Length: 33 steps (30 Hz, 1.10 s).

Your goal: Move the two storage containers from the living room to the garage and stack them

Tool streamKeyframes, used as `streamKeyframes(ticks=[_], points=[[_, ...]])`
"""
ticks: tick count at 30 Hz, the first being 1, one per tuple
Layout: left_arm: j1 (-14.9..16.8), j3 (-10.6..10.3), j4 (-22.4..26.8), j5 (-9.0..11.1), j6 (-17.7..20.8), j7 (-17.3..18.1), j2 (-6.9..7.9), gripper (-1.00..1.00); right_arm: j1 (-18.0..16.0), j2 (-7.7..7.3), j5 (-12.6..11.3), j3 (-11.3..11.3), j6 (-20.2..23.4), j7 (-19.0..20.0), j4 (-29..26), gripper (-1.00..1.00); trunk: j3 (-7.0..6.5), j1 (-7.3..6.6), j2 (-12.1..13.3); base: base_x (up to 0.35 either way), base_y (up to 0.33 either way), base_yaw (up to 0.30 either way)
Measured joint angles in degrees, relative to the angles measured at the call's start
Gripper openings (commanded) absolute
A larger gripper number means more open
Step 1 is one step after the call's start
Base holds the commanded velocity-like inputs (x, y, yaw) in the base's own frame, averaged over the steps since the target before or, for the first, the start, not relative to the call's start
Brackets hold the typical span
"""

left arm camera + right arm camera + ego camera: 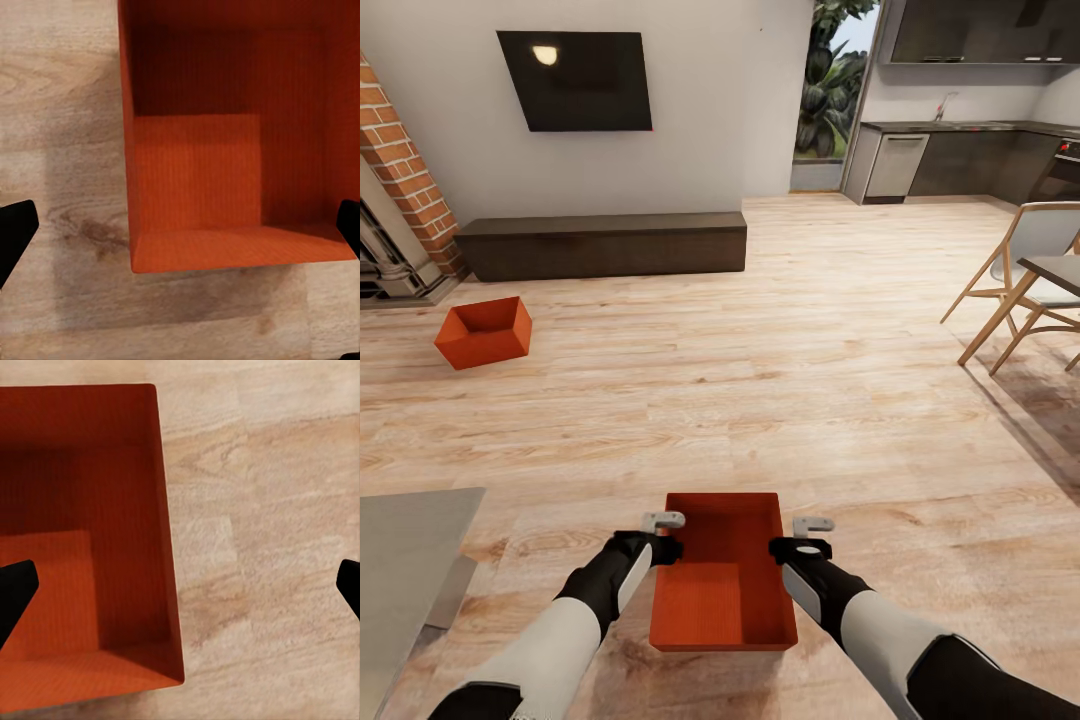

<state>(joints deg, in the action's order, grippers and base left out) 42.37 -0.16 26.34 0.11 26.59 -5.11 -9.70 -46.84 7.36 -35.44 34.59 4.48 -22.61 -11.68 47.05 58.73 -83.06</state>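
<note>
I am looking down from the head camera over a light wood-plank floor [780,380] in the living room. At far left a brick fireplace [395,170] is cut off by the frame edge, and a grey surface [405,560] shows just one corner. Near the fireplace sits the far storage container [484,331], tilted, well apart from my arms. Behind it runs a long low dark cabinet [605,243] under a black wall TV [577,79].

Low in the middle lies the near storage container [725,572], open side up. My left gripper [663,535] hangs over its left wall and my right gripper [807,537] over its right wall — both spread wide, pinching nothing. The wrist cameras show what the head camera cannot: each gripper's dark fingertips [15,229] sit at opposite frame edges, straddling a container wall [166,532]. Whether they touch it, I cannot tell.

At far right a wooden chair [1025,285] is partly cropped.
</note>
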Motion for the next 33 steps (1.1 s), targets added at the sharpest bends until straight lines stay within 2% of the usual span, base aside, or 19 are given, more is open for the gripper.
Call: streamKeyframes(ticks=[8,14,17,31,33], points=[[0.2,0.0,-0.4,0.0,-0.1,-0.2,0.11,1.00,-0.1,0.17,0.1,0.0,-0.1,0.0,0.2,1.00,0.00,0.00,0.0,0.000,0.000,0.000],[0.2,0.0,-0.1,-0.2,-0.1,-0.2,0.31,1.00,-0.2,1.62,0.3,0.1,-0.3,0.0,0.3,1.00,0.00,0.00,0.0,0.000,0.000,0.000],[0.2,0.0,0.5,-0.3,-0.1,-0.2,0.43,1.00,-0.2,1.86,0.4,0.1,-0.3,0.0,0.4,1.00,0.00,0.00,0.0,0.000,0.000,0.000],[0.3,0.5,4.1,-0.1,0.8,-0.2,0.31,1.00,-0.2,1.20,0.2,0.0,-0.1,0.1,0.4,1.00,0.00,0.00,0.0,0.000,0.000,0.000],[0.3,0.5,4.1,-0.2,0.8,-0.2,0.34,1.00,-0.2,1.20,0.3,0.0,-0.1,0.1,0.4,1.00,0.35,0.43,-0.8,0.000,0.000,0.000]])
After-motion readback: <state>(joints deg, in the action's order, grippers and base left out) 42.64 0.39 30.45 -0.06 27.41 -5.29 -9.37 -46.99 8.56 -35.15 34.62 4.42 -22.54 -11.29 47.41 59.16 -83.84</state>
